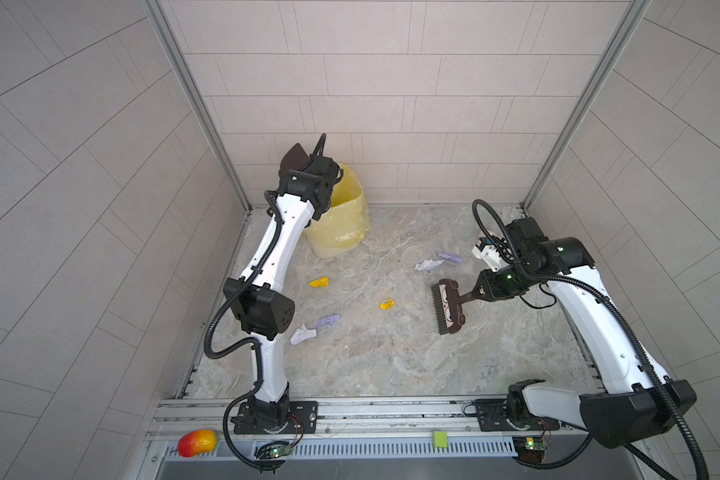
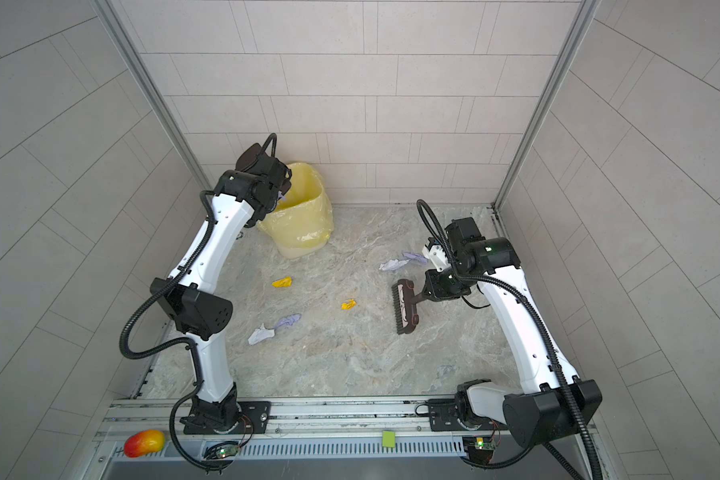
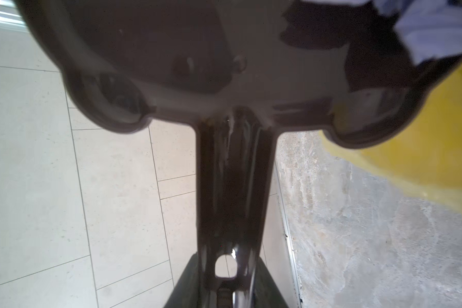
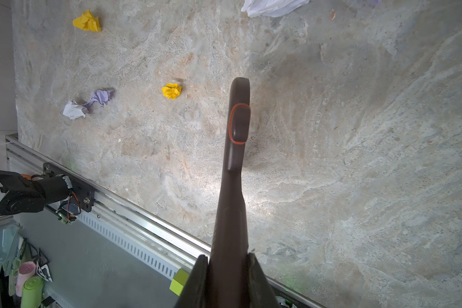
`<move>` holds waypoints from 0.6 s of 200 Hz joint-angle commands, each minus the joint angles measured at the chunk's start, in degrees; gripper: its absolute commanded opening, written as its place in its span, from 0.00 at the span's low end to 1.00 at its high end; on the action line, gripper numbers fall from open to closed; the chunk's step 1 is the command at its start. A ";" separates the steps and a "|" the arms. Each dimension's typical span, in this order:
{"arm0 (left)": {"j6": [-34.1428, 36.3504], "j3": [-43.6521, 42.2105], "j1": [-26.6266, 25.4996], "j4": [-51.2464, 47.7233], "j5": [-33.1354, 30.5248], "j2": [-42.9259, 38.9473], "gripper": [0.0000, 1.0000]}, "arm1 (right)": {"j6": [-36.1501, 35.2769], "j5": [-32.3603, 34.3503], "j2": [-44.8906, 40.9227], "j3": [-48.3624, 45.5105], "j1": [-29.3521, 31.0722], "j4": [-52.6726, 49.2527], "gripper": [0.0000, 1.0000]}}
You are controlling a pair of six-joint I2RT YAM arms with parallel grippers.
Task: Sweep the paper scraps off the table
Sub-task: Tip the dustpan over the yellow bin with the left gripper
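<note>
Several paper scraps lie on the marble table (image 1: pixel 391 365): two yellow ones (image 1: pixel 319 281) (image 1: pixel 387 304), a lilac one (image 1: pixel 327 321) touching a white one (image 1: pixel 303 335), and a white and lilac pair (image 1: pixel 429 264) (image 1: pixel 449 257) beyond the brush. My right gripper (image 1: pixel 476 291) (image 4: pixel 228 258) is shut on the handle of a brown brush (image 1: pixel 447 307) (image 4: pixel 238 128), right of the middle, bristles facing left. My left gripper (image 3: pixel 228 266) is shut on the handle of a dark brown dustpan (image 3: pixel 198 53) (image 1: pixel 296 156), raised and tilted over the bin. A lilac scrap (image 3: pixel 438 26) sits at the pan's edge.
A bin lined with a yellow bag (image 1: pixel 341 224) (image 3: pixel 424 160) stands at the back left by the wall. Metal rails run along the table's front edge (image 1: pixel 391 409). A red-yellow mango toy (image 1: pixel 197 442) and a small green square (image 1: pixel 440 439) lie in front of the rails.
</note>
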 commanded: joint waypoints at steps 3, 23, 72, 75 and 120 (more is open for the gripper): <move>9.62 -3.22 -0.82 8.29 -8.40 -1.86 0.00 | -0.24 -1.19 -0.18 1.23 -0.16 -1.13 0.00; 16.40 -5.06 -1.51 15.16 -11.40 -3.07 0.00 | -0.17 -1.53 -0.20 0.73 -0.04 -0.76 0.00; 37.57 -14.50 -3.71 36.51 -15.91 -6.72 0.00 | -0.38 -1.58 0.35 1.69 0.45 -0.77 0.00; 38.05 -14.99 -3.74 36.97 -15.77 -6.91 0.00 | -0.38 -1.53 0.41 1.69 0.48 -0.77 0.00; 42.12 -19.80 -3.73 42.23 -16.35 -9.36 0.00 | -0.52 -1.15 0.08 1.56 0.77 -1.20 0.00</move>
